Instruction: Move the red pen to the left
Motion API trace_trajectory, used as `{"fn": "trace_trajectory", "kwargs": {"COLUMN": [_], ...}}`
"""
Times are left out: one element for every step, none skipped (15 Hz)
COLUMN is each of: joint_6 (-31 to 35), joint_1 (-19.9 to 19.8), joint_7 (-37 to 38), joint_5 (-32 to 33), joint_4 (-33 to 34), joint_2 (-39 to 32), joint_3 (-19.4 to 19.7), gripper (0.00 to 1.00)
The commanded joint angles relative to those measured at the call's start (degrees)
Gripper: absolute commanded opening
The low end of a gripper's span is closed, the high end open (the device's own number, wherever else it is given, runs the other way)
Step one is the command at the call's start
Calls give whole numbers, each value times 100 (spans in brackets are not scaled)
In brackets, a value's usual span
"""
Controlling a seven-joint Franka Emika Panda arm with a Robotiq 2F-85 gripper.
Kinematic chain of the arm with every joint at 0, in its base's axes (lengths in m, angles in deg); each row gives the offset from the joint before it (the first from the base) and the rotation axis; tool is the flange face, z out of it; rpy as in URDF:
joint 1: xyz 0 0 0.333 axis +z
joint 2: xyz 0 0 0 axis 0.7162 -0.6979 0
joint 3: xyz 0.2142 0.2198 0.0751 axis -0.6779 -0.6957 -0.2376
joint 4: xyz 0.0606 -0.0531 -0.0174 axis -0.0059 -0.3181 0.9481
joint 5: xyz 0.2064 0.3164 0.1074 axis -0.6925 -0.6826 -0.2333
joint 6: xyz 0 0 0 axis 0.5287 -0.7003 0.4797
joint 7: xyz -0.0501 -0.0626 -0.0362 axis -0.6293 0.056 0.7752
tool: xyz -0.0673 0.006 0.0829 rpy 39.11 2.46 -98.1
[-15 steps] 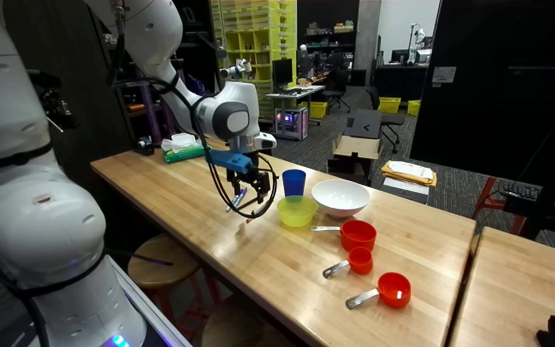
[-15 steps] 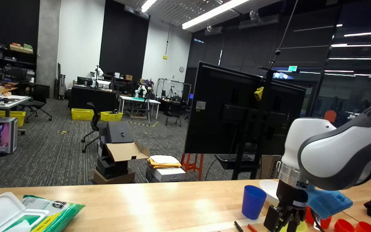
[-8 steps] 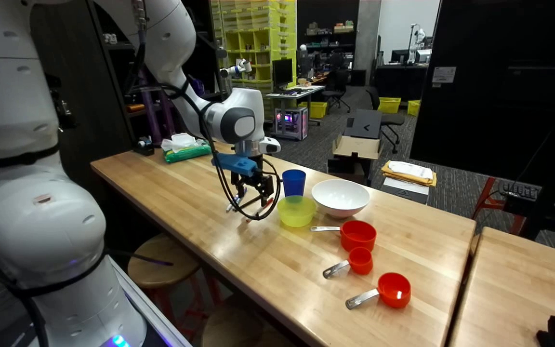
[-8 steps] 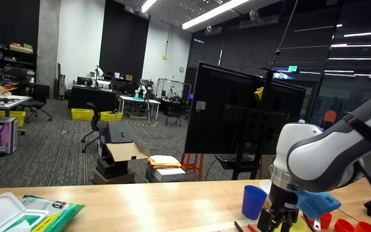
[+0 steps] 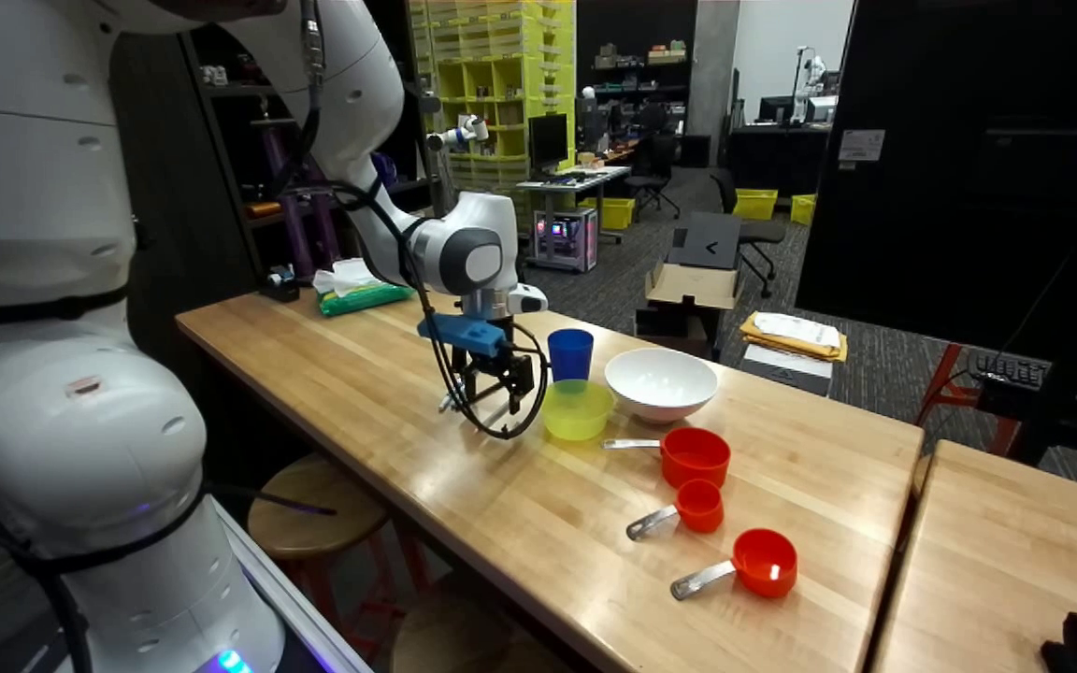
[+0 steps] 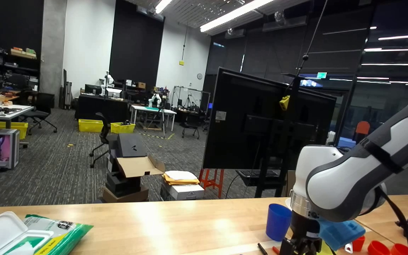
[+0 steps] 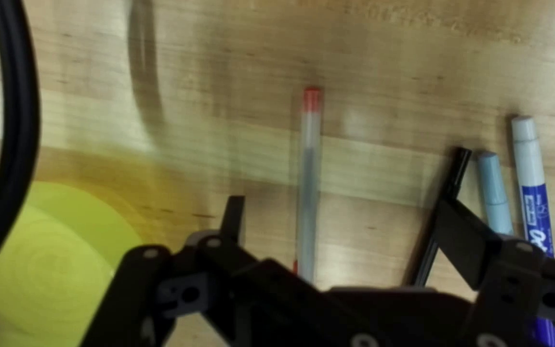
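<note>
The red pen (image 7: 309, 193) has a clear barrel and a red end, and lies on the table in the wrist view. Its lower end is hidden behind my gripper. My gripper (image 7: 343, 214) is open, its fingers on either side of the pen, the left finger nearer to it; nothing is held. In an exterior view the red pen (image 6: 276, 250) shows only as a short piece beside the gripper, whose fingertips are cut off by the frame edge. In an exterior view the gripper (image 5: 494, 397) is low over the table, mostly hiding the pen behind the fingers and cable.
A black pen (image 7: 458, 168) runs under the right finger, with a grey-blue marker (image 7: 494, 188) and a blue marker (image 7: 537, 212) beyond. A yellow bowl (image 5: 576, 411), blue cup (image 5: 570, 355) and white bowl (image 5: 661, 381) stand close by. Red measuring cups (image 5: 694, 456) lie farther off.
The arm has moved down, bringing the gripper closer to the table and the pens. It also shifted slightly right in one exterior view and left in another. The objects have not moved.
</note>
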Motion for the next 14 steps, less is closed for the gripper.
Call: {"fn": "trace_trajectory", "kwargs": {"joint_6": [63,69,76,73,64,80,64,58,57,38,-32,-30,-48,-57], "joint_1": [57,60,63,63,62,65,60,53,50,44,15,19,19,11], "joint_7": [113,119,138,153,159,189,201,212,218,205,67,60,36,6], "joint_5": [205,236,291,336,375,438,464,493,518,504,386,377,355,333], "joint_4": [77,80,88,95,100,100,104,108,110,107,104,87,68,62], "joint_2": [-93,-97,-103,-112,-125,-144,-154,-163,-163,-151,-128,-105,-74,-65], "joint_3": [15,17,29,36,43,59,67,77,82,75,29,21,6,-2], "gripper": [100,100,100,100,100,100,100,100,100,100,100,100,100,100]}}
